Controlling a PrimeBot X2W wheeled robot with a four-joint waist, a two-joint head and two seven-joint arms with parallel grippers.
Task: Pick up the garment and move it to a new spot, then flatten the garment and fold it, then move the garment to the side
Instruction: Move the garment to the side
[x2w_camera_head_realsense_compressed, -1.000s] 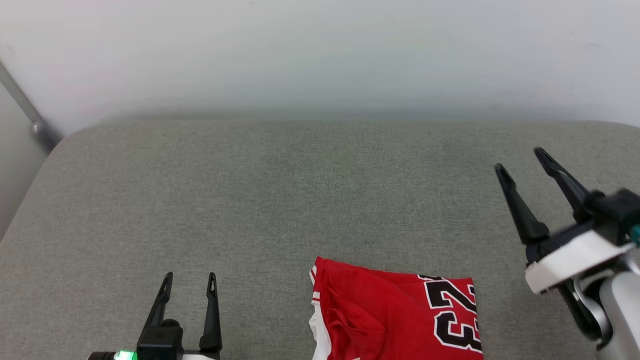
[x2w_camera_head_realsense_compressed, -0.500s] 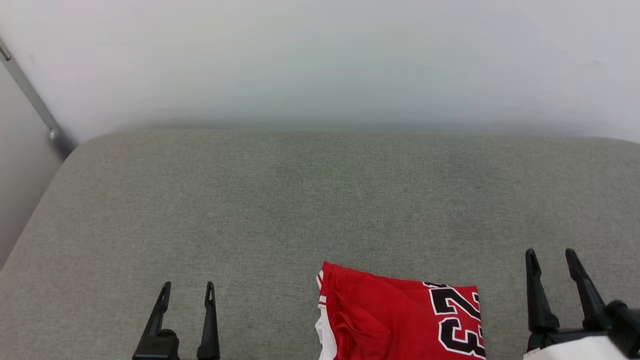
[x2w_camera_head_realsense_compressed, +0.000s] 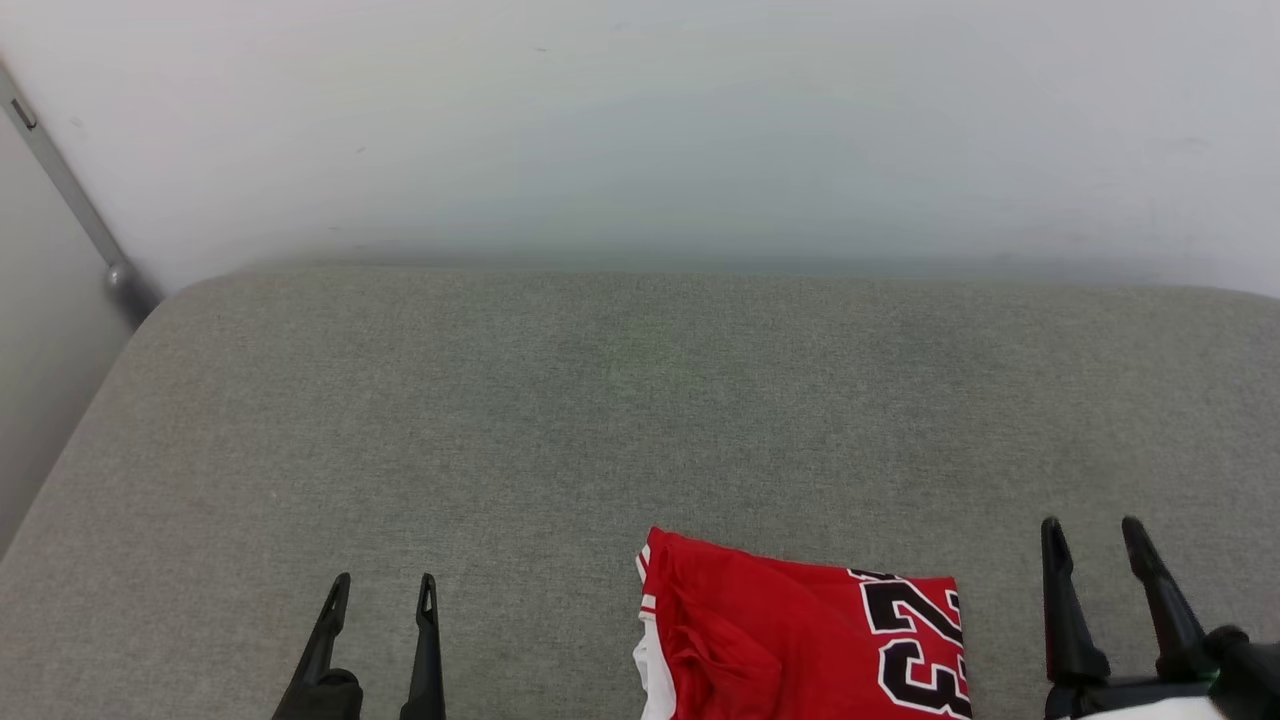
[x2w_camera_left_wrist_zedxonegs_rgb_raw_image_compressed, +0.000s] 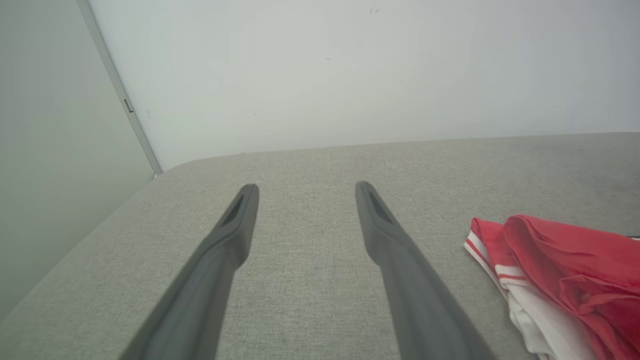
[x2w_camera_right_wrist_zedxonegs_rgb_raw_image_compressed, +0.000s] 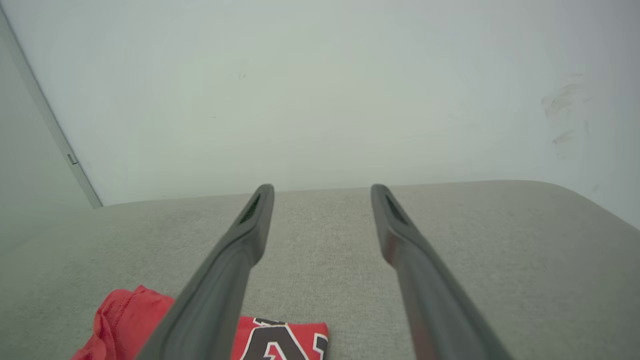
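Head camera looks down; wrist cameras skim low, all sharing the garment (x2w_camera_head_realsense_compressed: 780, 640)

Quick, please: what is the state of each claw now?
Left claw: open, holding nothing.
Right claw: open, holding nothing.

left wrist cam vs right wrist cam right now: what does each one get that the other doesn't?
Left wrist: the open left gripper, plus the folded red T-shirt's white sleeve edge with red-and-white stripe trim.
Right wrist: the open right gripper, the shirt's black number print outlined in white, and grey scuff marks on the wall.
Shared: the red shirt, the grey woven fabric surface, the pale wall and its grey vertical strip.
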